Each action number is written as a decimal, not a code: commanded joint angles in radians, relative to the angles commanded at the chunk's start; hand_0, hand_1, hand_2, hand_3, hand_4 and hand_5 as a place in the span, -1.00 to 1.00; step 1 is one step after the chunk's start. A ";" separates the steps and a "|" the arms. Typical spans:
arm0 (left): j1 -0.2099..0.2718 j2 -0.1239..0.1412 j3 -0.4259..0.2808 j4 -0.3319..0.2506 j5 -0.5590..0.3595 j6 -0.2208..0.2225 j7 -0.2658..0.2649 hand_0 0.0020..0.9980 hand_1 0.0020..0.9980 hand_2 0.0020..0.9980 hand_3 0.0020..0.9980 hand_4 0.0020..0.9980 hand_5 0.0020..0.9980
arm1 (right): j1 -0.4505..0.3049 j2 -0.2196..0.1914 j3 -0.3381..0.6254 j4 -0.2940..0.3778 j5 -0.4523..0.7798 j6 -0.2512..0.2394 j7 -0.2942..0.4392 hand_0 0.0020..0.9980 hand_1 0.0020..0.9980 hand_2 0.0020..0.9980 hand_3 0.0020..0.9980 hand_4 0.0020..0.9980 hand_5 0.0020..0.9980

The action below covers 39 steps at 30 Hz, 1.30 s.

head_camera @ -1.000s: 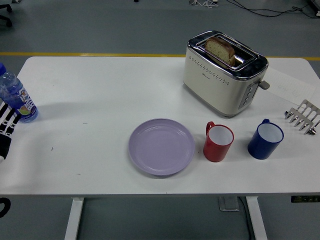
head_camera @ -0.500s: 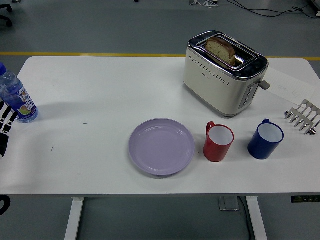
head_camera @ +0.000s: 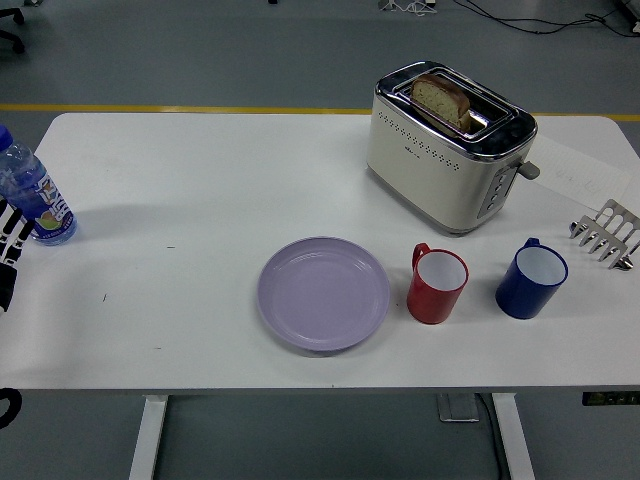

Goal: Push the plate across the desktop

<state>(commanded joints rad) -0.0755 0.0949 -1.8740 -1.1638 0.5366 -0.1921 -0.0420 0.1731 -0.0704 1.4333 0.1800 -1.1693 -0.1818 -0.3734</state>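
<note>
Push not started yet: the lilac plate lies untouched near the surface's front edge, just beside a red mug, and the left hand (fingers' state I cannot tell) sits well apart at the left edge, so next it must reach to the plate rim.

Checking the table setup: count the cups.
2. The red cup stands just right of the plate; the blue cup is further right, near the rack. None seems hidden.
</note>
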 joint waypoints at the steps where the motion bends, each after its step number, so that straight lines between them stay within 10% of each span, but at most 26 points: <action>1: 0.000 0.000 0.000 0.000 0.000 0.000 0.000 0.27 0.39 0.38 0.37 0.05 1.00 | 0.000 0.000 0.001 0.000 -0.002 0.001 0.000 0.03 -0.03 0.19 0.09 -0.57 -0.51; 39: -0.006 -0.004 0.004 0.023 -0.006 -0.004 -0.007 0.29 0.39 0.37 0.37 0.05 1.00 | -0.004 0.002 0.001 0.000 0.001 0.003 -0.001 0.04 -0.02 0.19 0.09 -0.57 -0.51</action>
<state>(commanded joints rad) -0.0813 0.0908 -1.8696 -1.1411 0.5302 -0.1963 -0.0486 0.1691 -0.0688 1.4348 0.1800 -1.1679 -0.1783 -0.3739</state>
